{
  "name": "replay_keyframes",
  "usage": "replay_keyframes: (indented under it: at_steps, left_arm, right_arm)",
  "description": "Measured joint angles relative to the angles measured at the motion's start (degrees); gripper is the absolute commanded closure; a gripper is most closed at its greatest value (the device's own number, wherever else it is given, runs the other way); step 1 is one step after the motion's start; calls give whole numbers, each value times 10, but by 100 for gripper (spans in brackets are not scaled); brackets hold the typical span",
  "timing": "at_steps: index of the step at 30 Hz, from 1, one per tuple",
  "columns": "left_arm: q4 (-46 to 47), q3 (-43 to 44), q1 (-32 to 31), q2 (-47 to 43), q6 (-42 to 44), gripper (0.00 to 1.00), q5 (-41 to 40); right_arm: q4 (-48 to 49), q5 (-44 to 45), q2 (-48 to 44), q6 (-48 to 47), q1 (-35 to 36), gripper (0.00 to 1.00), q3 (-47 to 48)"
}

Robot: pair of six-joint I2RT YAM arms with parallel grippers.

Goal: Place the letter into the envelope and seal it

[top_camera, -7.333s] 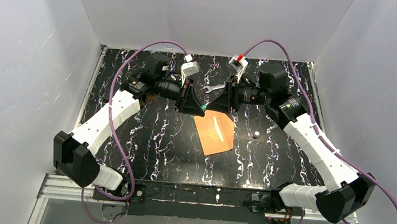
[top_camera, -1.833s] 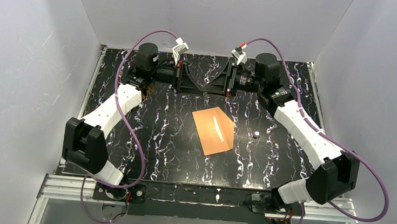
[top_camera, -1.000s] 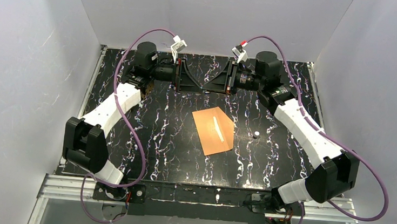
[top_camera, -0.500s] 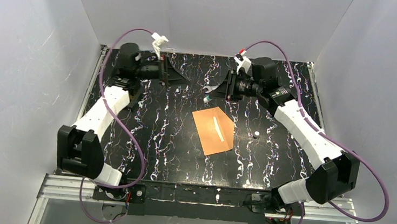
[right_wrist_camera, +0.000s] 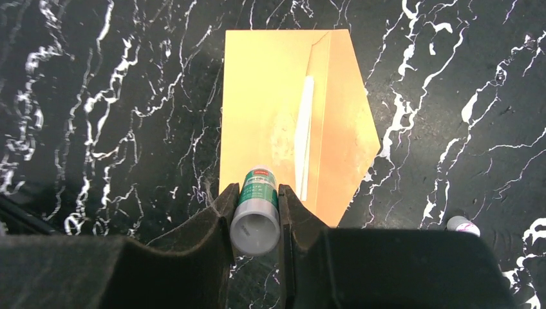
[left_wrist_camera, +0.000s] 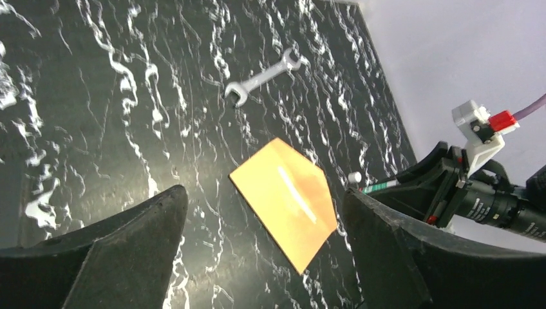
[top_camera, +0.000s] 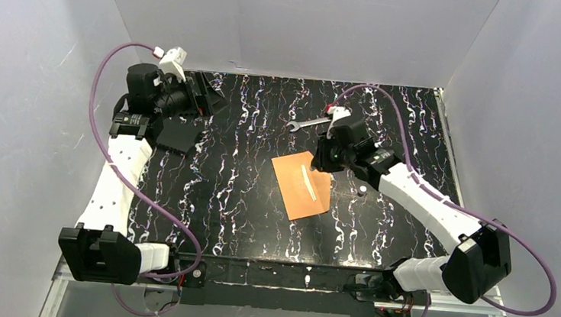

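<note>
Orange-brown envelope [right_wrist_camera: 277, 96] flat; right tool [right_wrist_camera: 255, 190] clamped on glue stick [right_wrist_camera: 255, 222] (green label); left tool [left_wrist_camera: 264, 193] spread wide.

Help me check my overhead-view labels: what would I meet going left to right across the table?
Left end effector → envelope → white cap. The wrench is left out, since it lies within the envelope's sideways span.

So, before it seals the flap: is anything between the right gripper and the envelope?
Nothing visible. The right gripper, shut on a glue stick, faces the envelope directly; the wrench and white cap lie aside.
</note>
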Motion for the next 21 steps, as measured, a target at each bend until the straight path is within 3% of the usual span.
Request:
replay_keyframes:
  at_steps: [2,6,9,10,15,21]
  left_arm:
    - [2,-20,0,3,-21,32,12]
    - [28,-75,-25,58,-101,31,60]
    - [38,-112,-96,122,-149,31,53]
    - [40,-116,-126,144,-164,34,51]
    - [67,-108,-235,234,-225,74,19]
    - [112,-60,-254,343,-282,81,-21]
  right_arm:
    - [-2,37,9,0,28,99,0]
    - [3,93,30,3,74,99,-7]
    - [13,122,49,11,97,99,-19]
    - [17,131,55,15,101,99,-24]
    - [24,175,80,39,107,99,-41]
    - [24,193,101,83,107,99,-47]
